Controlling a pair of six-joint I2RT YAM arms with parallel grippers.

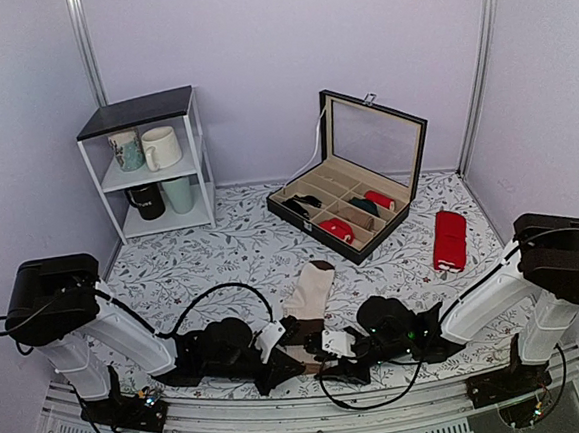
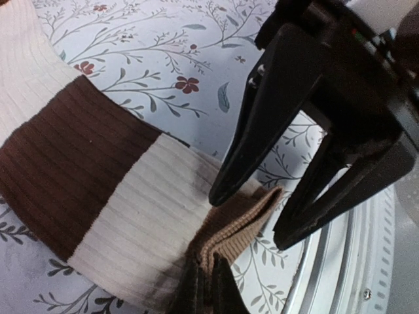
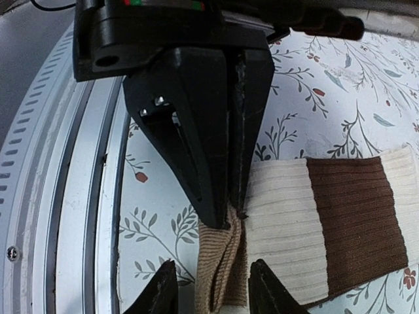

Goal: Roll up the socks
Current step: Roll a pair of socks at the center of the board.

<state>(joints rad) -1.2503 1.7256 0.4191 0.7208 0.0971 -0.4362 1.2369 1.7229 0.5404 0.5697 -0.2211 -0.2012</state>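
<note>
The socks, banded cream, dark brown and tan, lie flat on the floral tablecloth, tan cuff end toward the near edge. In the left wrist view the bands run cream, brown, cream, ending in the folded tan cuff. My left gripper is shut on that cuff, lifting it into a ridge. My right gripper is open, with the raised tan cuff between its two fingers and a gap on each side. The two grippers meet tip to tip, left gripper beside right gripper.
An open compartment box behind the socks holds small red and dark green bundles. A plain red pair lies at the right. A white shelf with mugs stands at the back left. A metal rail edges the table just in front of the grippers.
</note>
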